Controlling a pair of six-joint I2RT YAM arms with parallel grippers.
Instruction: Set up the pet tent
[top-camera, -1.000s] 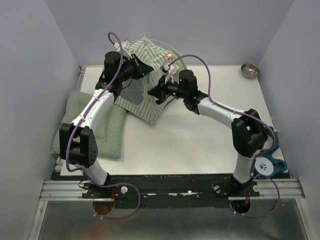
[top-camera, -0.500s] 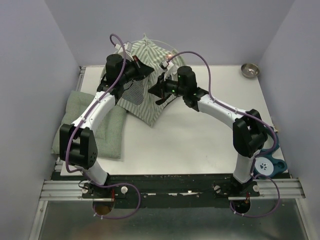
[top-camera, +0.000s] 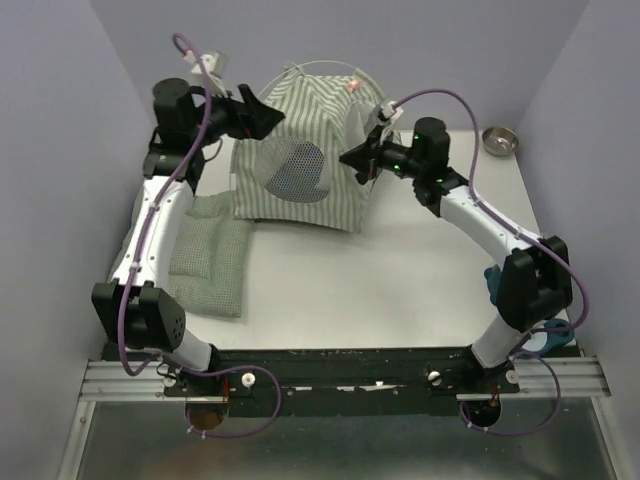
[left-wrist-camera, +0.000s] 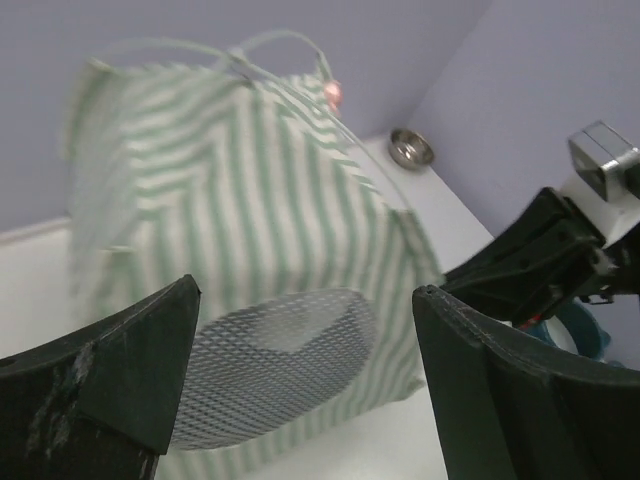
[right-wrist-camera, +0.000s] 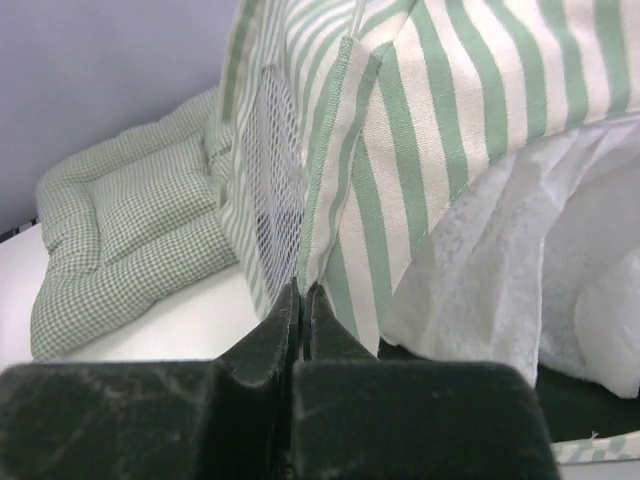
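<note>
Pinching the pet tent (top-camera: 300, 130) edge, right gripper (top-camera: 349, 159); left gripper (top-camera: 268, 114) spread wide.

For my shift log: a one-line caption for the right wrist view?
Right gripper shut on a striped fabric edge of the pet tent, beside its mesh panel; green checked cushion beyond.

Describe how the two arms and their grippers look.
The left arm and right arm have white links with bulky black joints. A purple cable loops along each. The left gripper and right gripper have black, wedge-shaped fingers, scuffed on the left.
</note>
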